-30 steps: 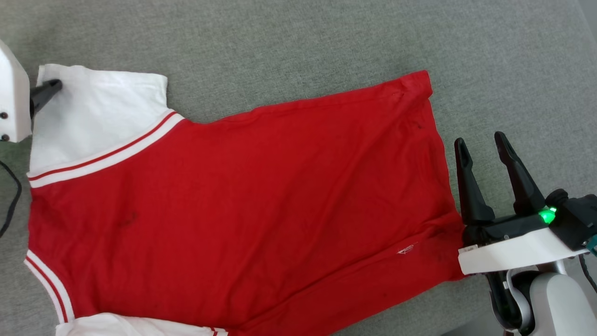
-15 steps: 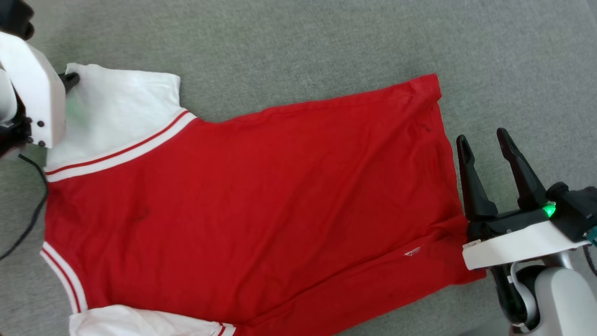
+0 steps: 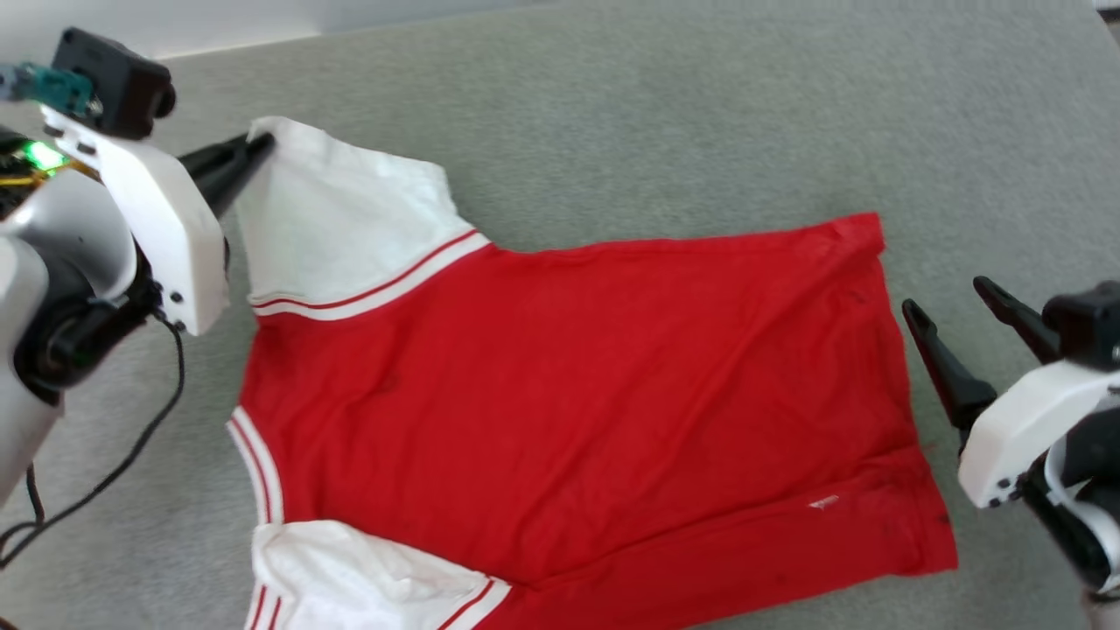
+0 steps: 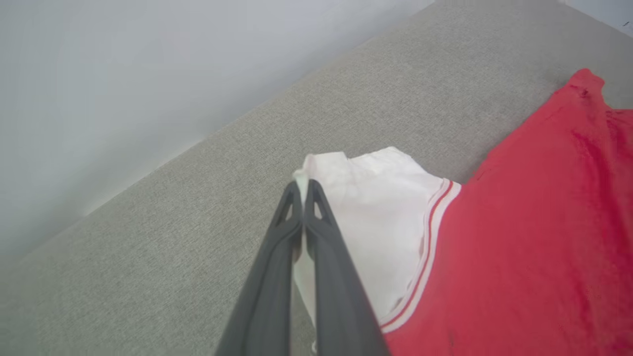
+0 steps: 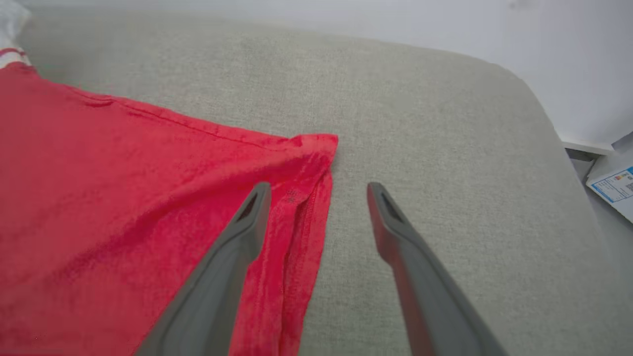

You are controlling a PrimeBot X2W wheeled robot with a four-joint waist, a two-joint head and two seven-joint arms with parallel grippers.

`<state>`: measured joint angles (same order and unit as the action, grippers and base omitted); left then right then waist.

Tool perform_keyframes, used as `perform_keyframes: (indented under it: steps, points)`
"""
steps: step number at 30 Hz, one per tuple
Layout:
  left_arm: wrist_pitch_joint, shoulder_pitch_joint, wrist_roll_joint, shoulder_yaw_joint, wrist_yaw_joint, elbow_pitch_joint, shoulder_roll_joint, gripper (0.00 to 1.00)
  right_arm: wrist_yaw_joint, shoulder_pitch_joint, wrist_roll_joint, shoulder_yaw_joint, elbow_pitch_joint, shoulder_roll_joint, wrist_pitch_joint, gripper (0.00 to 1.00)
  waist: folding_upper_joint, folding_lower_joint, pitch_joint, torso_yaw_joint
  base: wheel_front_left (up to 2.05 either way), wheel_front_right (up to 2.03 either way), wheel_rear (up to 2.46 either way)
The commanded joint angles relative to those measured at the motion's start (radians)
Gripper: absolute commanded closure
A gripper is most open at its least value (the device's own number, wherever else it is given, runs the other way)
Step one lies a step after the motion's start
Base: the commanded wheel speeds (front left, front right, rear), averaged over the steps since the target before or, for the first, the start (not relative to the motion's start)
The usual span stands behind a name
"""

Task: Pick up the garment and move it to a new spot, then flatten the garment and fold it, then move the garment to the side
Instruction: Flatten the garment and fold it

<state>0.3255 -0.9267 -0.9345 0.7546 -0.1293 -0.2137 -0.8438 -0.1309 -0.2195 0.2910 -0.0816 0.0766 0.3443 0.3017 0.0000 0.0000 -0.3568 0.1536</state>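
Observation:
The garment (image 3: 560, 394), a red shirt with white sleeves and red-and-white striped trim, lies spread on the grey cushion, plain red side up. Its far white sleeve (image 3: 341, 219) is pinched at the corner by my left gripper (image 3: 261, 143), which is shut on the cloth; in the left wrist view the gripper (image 4: 301, 185) holds the sleeve (image 4: 376, 198) edge between touching fingers. My right gripper (image 3: 949, 297) stands open beside the hem at the right, apart from the cloth. The right wrist view has the right gripper (image 5: 316, 187) above the garment's hem corner (image 5: 306, 163).
The grey cushion (image 3: 656, 114) stretches wide behind and right of the shirt. A pale wall (image 4: 99, 74) runs along its far edge. A black cable (image 3: 131, 446) hangs below my left arm. A labelled box (image 5: 613, 190) sits past the cushion's right end.
My left gripper has shut on the white sleeve corner and pulled it up and inward. The head camera has shifted, so the shirt sits further right and lower. The right gripper stays open.

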Motion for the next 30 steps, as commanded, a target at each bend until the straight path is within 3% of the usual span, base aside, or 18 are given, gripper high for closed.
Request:
perform_keyframes:
  steps: [1,8,13,20,29,30]
  points:
    - [-0.019,0.026,0.003,-0.001,0.0,0.028,-0.008,1.0,0.0,-0.036,0.024,-0.008,0.003,0.027,0.057,0.0,0.0,0.0,0.035,-0.048,0.0,0.0,0.0]
    - [-0.095,0.112,0.011,-0.009,0.039,0.207,-0.039,1.0,0.001,-0.169,0.113,-0.055,-0.059,0.146,0.379,0.0,0.0,0.0,0.017,-0.116,0.0,0.0,0.0]
    - [-0.131,0.165,0.024,-0.006,0.077,0.331,-0.051,1.0,0.0,-0.287,0.135,-0.093,-0.134,0.203,0.511,0.0,0.0,0.0,-0.016,-0.158,0.0,0.0,0.0]
    - [-0.147,0.182,0.054,0.01,0.095,0.419,-0.038,1.0,0.001,-0.389,0.11,-0.163,-0.261,0.24,0.566,0.0,0.0,0.0,-0.061,-0.209,0.0,0.0,0.0]
    - [-0.164,0.171,0.076,0.028,0.092,0.448,-0.009,1.0,0.0,-0.382,0.11,-0.274,-0.432,0.233,0.531,0.0,0.0,0.0,-0.099,-0.251,0.0,0.0,0.0]
    - [-0.165,0.173,0.077,0.029,0.091,0.443,-0.009,1.0,0.0,-0.376,0.112,-0.283,-0.443,0.233,0.526,0.51,0.0,0.0,-0.098,-0.251,0.0,0.0,0.0]
